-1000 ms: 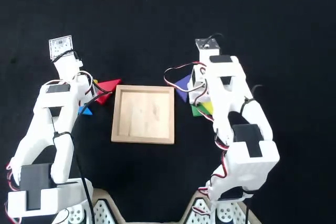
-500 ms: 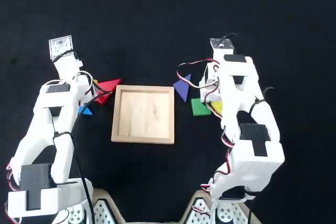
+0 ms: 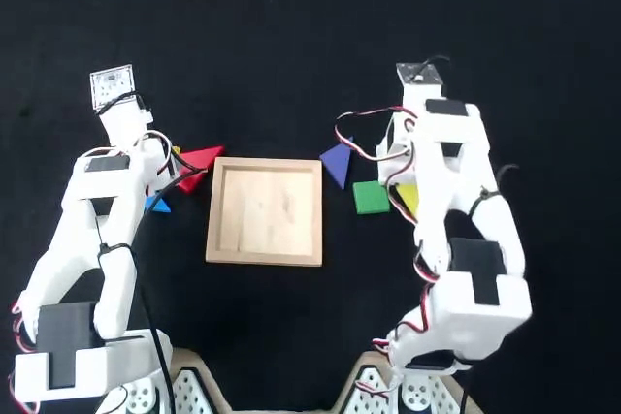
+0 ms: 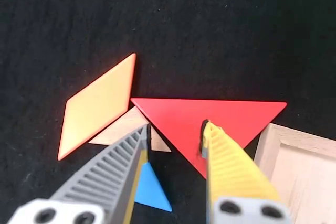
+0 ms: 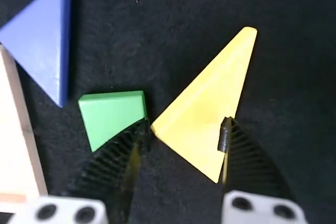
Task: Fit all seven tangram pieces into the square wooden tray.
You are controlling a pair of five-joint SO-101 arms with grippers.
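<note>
The square wooden tray [image 3: 264, 251] lies empty between the arms. Left of it, my left gripper [image 4: 176, 136] stands open over the wide corner of the red triangle [image 4: 210, 116]. An orange parallelogram [image 4: 97, 106], a tan triangle [image 4: 126, 128] and a small light-blue triangle [image 4: 152, 188] lie around it. Right of the tray, my right gripper [image 5: 184, 129] is open, its fingers straddling the broad end of the yellow triangle [image 5: 207, 114]. Beside that are a green square [image 5: 111, 115] and a dark-blue triangle [image 5: 44, 35]. From above, the green square [image 3: 370, 197] and dark-blue triangle [image 3: 337, 162] lie uncovered.
A black cloth covers the table. The tray's corner [image 4: 294, 153] touches the red triangle's side, and the tray's edge [image 5: 16, 145] is close to the green square. Both arm bases stand at the near edge, with wires looping by the right arm [image 3: 446, 172].
My right arm has swung right, away from the tray, uncovering the green square and the dark-blue triangle. The left arm has kept still.
</note>
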